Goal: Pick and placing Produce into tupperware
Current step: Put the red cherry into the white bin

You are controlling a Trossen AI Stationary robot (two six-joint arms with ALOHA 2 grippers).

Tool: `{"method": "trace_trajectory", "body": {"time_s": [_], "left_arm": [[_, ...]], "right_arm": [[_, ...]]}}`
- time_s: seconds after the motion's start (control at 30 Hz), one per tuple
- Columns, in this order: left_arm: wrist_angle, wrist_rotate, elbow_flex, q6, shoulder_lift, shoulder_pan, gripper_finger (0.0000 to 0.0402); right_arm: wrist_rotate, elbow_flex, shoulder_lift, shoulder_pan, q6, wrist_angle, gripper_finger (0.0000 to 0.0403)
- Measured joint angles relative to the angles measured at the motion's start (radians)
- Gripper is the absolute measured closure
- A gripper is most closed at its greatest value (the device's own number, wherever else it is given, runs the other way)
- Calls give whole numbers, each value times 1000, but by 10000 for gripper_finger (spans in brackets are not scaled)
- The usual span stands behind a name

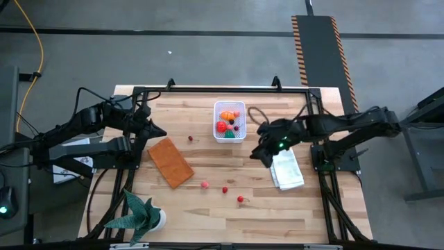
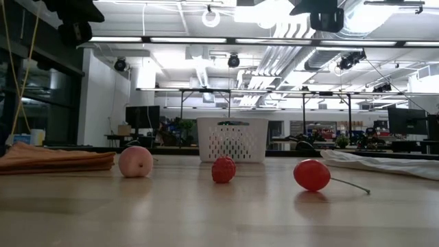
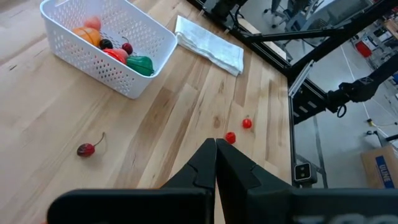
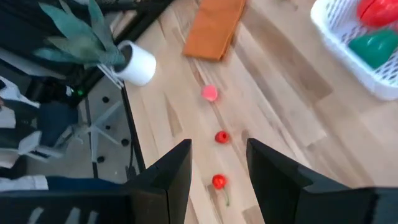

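Right gripper (image 1: 264,154), fingers apart and empty, centre-right of frame; nearest loose cherry (image 1: 241,199) lies below-left; left gripper (image 1: 157,130) shut.

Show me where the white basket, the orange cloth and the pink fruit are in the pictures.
white basket (image 1: 240,134): high view, on its near right rim.
orange cloth (image 1: 170,162): high view, on the middle of its flat top.
pink fruit (image 2: 136,162): low view, on the middle of its rounded front.
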Motion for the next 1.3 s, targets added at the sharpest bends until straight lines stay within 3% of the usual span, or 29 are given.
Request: {"method": "trace_trajectory", "body": {"time_s": [0.23,0.73,1.3], "left_arm": [[0,0,0,0,0,0,401],[0,-1,0,0,0,0,401],[0,5,0,-71,0,0,401]], "right_arm": [[-60,0,116,61,50,8,259],[-38,101,295,131,131,58,259],[136,103,307,283,345,-72,259]]}}
